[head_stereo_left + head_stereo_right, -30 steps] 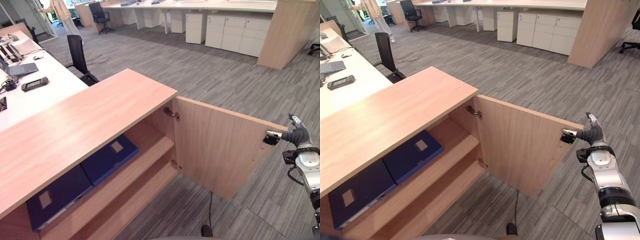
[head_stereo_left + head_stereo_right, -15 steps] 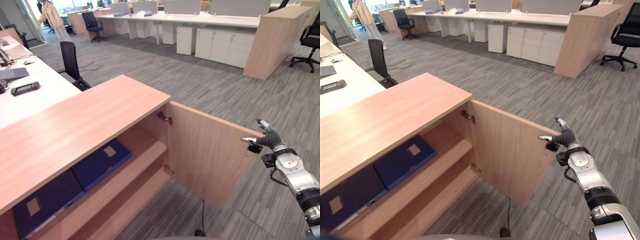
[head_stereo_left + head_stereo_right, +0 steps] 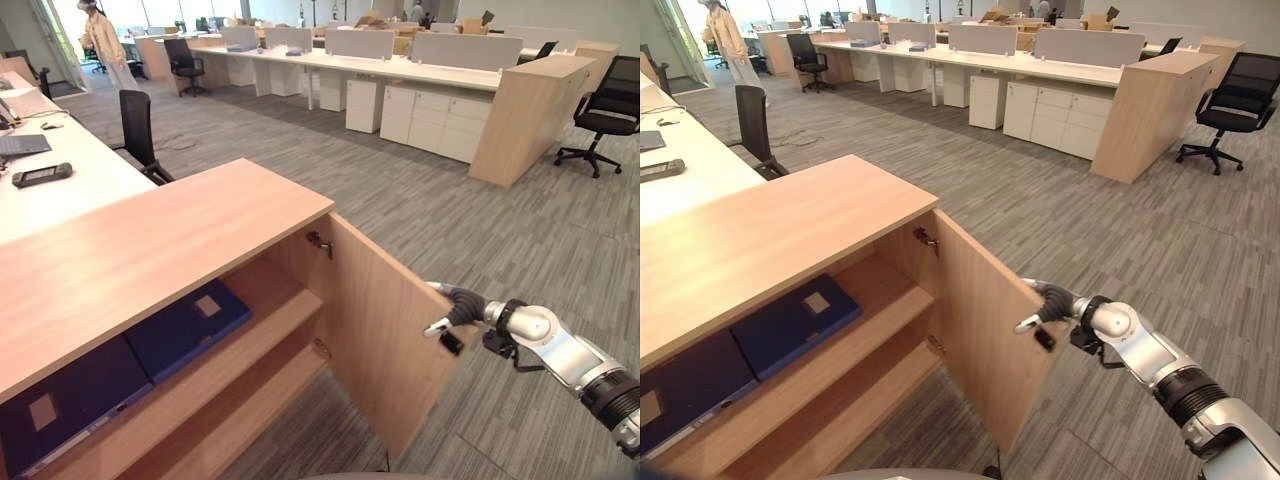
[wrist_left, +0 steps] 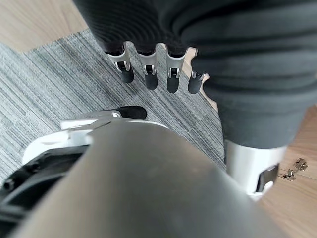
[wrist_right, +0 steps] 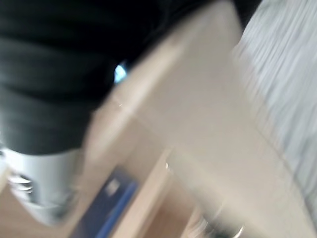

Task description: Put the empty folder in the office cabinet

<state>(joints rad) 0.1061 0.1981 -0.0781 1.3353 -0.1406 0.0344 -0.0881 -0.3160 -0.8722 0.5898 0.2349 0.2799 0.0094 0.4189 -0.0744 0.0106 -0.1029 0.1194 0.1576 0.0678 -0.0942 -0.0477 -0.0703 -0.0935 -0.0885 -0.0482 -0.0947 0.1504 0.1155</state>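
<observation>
Two blue folders (image 3: pixel 185 325) sit on the shelf, well left of right hand (image 3: pixel 1052 302), whose fingers hook the cabinet door (image 3: pixel 385 345) edge. Left hand (image 4: pixel 148 69) hangs relaxed, empty. Risk: fingers pinched or slipping off as door closes.

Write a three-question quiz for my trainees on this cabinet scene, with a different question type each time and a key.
1. True or false: the cabinet door is fully shut.
2. Which hand is at the door's free edge? A) left hand B) right hand
3. Fill in: the two blue folders lie flat on the cabinet's ______ shelf.

Key: 1 false, it stands open. 2 B; the left hand hangs over the floor with relaxed fingers. 3 upper.
</observation>
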